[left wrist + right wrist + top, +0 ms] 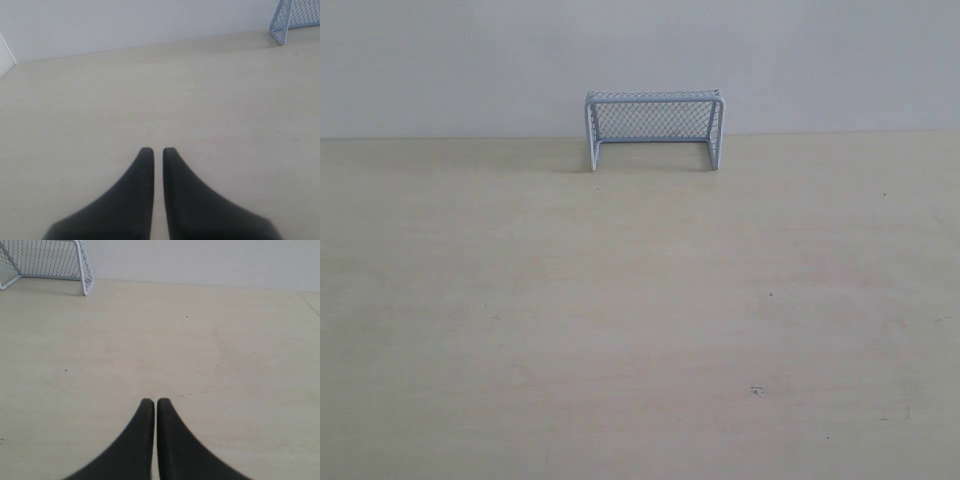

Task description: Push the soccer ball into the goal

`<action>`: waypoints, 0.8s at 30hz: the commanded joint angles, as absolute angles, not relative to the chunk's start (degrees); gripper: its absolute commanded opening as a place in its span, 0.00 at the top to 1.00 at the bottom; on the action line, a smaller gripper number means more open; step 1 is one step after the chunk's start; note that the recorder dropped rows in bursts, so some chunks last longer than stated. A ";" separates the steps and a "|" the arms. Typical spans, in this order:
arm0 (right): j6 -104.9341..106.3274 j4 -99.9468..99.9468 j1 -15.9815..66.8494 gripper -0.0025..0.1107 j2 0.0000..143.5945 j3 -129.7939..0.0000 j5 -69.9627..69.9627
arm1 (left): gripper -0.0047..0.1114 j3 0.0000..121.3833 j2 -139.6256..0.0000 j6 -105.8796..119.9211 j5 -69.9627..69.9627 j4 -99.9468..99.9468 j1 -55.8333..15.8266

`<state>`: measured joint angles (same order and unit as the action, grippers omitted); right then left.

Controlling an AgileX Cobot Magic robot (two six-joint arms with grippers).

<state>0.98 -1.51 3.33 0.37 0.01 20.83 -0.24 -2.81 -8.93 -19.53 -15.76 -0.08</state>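
two empty grippers are held nearly closed: left gripper (158,150), right gripper (155,401). no ball is seen in any view; the goal (654,120) stands well ahead of both. once found, the ball should be nudged gently, squarely goalward.

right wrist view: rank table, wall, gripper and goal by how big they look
1. table
2. wall
3. right gripper, inflated by nearness
4. goal, cropped by the frame, and clearly smaller

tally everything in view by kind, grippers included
goal: 1
grippers: 2, the left gripper and the right gripper
soccer ball: 0 in any view
total: 3
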 commanded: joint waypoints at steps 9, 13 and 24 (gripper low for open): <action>1.35 -1.40 2.88 0.98 0.00 0.00 20.40 | 0.91 0.00 -3.13 -9.47 -19.33 -15.77 -0.53; 1.35 -0.75 2.88 0.98 0.00 0.00 20.40 | 0.91 0.00 -3.13 -9.47 -19.33 -15.77 -0.53; 1.35 -0.75 2.88 0.98 0.00 0.00 20.40 | 0.91 0.00 -3.13 -9.47 -19.33 -15.77 -0.53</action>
